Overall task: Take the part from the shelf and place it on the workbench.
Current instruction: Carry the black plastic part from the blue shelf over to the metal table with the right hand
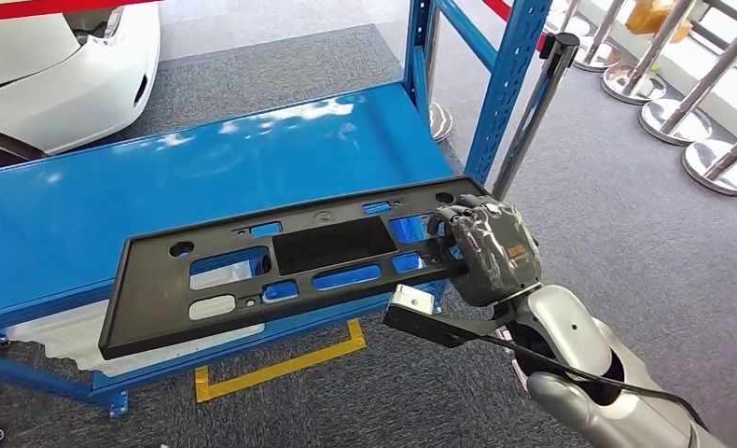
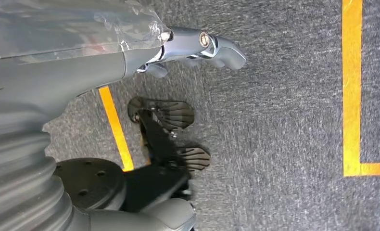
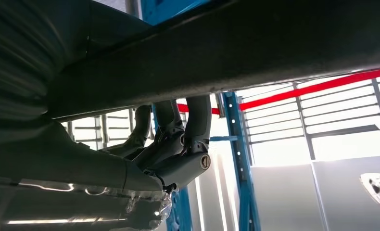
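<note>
The part (image 1: 327,247) is a long black plastic panel with several cutouts. It is held tilted in the air above the front edge of the blue shelf (image 1: 206,168). My right hand (image 1: 491,247) grips its right end, fingers wrapped over the top edge. In the right wrist view the part's dark underside (image 3: 250,53) crosses the picture, with my fingers (image 3: 197,120) curling up around it. My left hand (image 2: 197,48) hangs over the grey carpet and holds nothing.
A blue shelf upright (image 1: 509,75) stands just behind my right hand. A white car body (image 1: 57,65) is at the far left and chrome stanchions (image 1: 668,117) at the far right. Yellow floor tape (image 1: 281,364) runs below the shelf's front edge.
</note>
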`<control>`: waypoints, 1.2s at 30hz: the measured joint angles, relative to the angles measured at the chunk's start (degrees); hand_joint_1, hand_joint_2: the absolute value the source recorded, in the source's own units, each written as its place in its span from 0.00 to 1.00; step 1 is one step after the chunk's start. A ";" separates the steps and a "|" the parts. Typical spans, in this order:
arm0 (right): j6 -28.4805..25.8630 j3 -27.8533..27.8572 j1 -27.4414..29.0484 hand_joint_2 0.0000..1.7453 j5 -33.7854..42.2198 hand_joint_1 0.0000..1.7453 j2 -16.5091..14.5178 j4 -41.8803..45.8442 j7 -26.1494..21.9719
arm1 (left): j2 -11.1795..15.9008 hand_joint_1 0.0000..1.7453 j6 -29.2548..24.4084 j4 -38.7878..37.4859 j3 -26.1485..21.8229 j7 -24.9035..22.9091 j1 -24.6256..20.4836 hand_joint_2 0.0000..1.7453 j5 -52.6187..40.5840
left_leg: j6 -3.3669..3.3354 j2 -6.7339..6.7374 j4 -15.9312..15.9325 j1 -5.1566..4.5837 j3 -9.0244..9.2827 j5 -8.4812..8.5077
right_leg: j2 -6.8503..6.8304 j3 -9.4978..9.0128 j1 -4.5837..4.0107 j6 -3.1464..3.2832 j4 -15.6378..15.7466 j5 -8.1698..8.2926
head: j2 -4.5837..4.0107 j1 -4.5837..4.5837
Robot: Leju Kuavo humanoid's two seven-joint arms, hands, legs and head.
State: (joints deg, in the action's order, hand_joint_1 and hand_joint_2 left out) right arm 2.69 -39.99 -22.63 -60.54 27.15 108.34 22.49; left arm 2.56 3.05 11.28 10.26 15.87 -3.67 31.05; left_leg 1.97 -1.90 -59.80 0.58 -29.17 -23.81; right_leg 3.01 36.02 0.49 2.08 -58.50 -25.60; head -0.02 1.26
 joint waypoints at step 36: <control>-0.24 0.05 0.67 1.00 0.03 1.00 0.65 0.36 1.76 | 0.04 0.00 0.25 0.00 0.35 0.59 -0.18 1.00 0.36 | -2.07 1.65 3.43 -0.29 0.29 2.48 | -0.51 1.28 -0.11 -1.67 -1.56 -0.28 | 0.00 0.33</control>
State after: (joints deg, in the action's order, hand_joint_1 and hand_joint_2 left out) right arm 2.45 -39.94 -21.96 -60.52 27.80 108.70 24.25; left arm 2.60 3.31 11.28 10.61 16.46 -3.85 31.41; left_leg -0.10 -0.25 -56.37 0.29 -28.88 -21.33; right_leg 2.50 37.30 0.38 0.41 -60.06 -25.88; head -0.02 1.58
